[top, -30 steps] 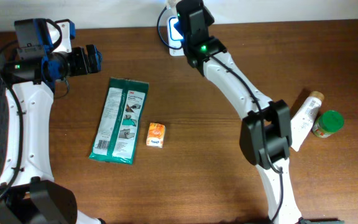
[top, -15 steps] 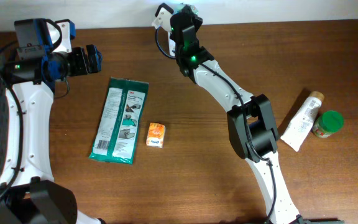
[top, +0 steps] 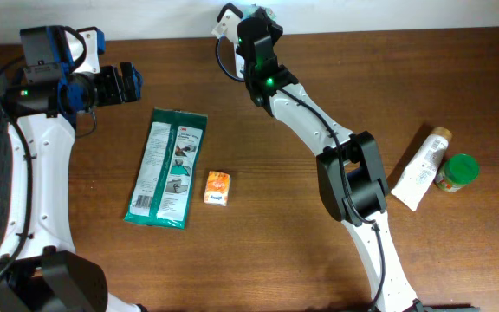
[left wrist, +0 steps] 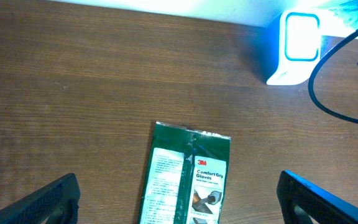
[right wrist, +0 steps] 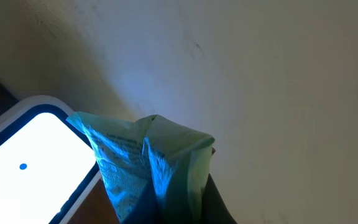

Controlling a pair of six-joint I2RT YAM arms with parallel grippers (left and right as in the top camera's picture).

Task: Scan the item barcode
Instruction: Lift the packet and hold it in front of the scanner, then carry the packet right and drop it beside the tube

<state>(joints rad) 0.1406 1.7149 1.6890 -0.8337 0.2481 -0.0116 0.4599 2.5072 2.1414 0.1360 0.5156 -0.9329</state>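
Pale green packet, just one, pinched in your right gripper beside the one scanner; left gripper wide open.

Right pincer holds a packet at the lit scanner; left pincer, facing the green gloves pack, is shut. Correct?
No: the left pincer is open, fingers spread wide with the green gloves pack on the table below them, as the left wrist view shows. The rest stands.
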